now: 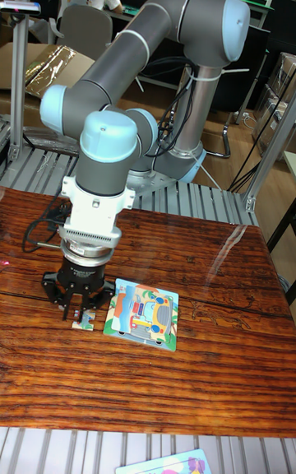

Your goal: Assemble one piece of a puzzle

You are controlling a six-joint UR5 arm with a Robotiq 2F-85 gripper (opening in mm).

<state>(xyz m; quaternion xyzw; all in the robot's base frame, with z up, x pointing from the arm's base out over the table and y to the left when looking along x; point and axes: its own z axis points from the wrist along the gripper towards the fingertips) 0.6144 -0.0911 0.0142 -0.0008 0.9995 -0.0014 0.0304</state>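
Puzzle piece lies flat on the wooden table, just left of the puzzle board, directly beneath my gripper. I judge it light, thin, stiff card, best pinched by opposite edges. It looks small, pale, colourfully printed. Whether my fingers grip it, I cannot tell.

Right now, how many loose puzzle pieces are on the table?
1 visible: a small loose piece lies on the wooden table, under the gripper, just left of the puzzle board. The gripper body may hide others.
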